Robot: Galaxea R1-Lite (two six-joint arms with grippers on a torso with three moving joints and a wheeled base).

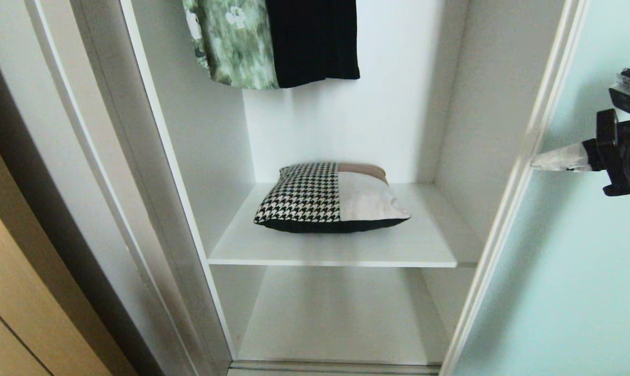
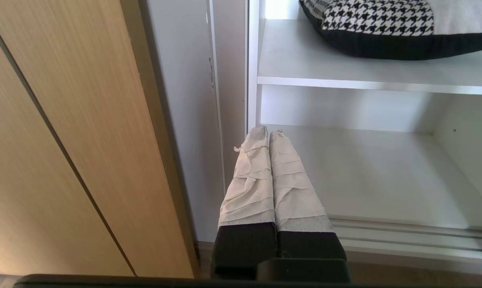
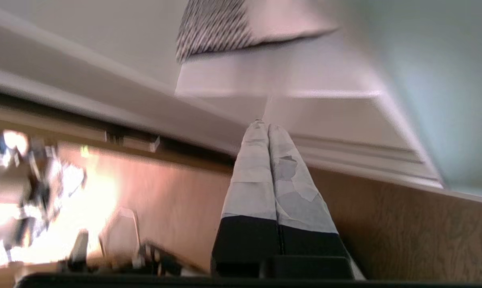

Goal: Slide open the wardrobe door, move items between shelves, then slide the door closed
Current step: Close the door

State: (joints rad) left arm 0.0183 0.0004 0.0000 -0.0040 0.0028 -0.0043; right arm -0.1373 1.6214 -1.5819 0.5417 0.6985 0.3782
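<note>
The sliding wardrobe door [image 1: 581,261], a pale blue-green panel with a silver edge, stands slid to the right, leaving the wardrobe open. The items [image 1: 328,197] lie as one cushion-like bundle on the upper shelf [image 1: 430,245]: houndstooth, beige and a black underside. The bundle also shows in the left wrist view [image 2: 385,24] and, blurred, in the right wrist view [image 3: 233,28]. The lower shelf [image 1: 341,318] is bare. My right gripper [image 1: 537,162] is shut and empty in front of the door panel, its tip at the door's left edge. My left gripper [image 2: 268,130] hangs low, shut and empty, at the wardrobe's left side.
A green floral garment [image 1: 231,42] and a black one [image 1: 315,39] hang above the upper shelf. A tan wooden door [image 1: 12,292] stands left of the wardrobe. The silver floor track [image 2: 405,236] runs along the wardrobe's base, with wood floor [image 3: 405,232] in front.
</note>
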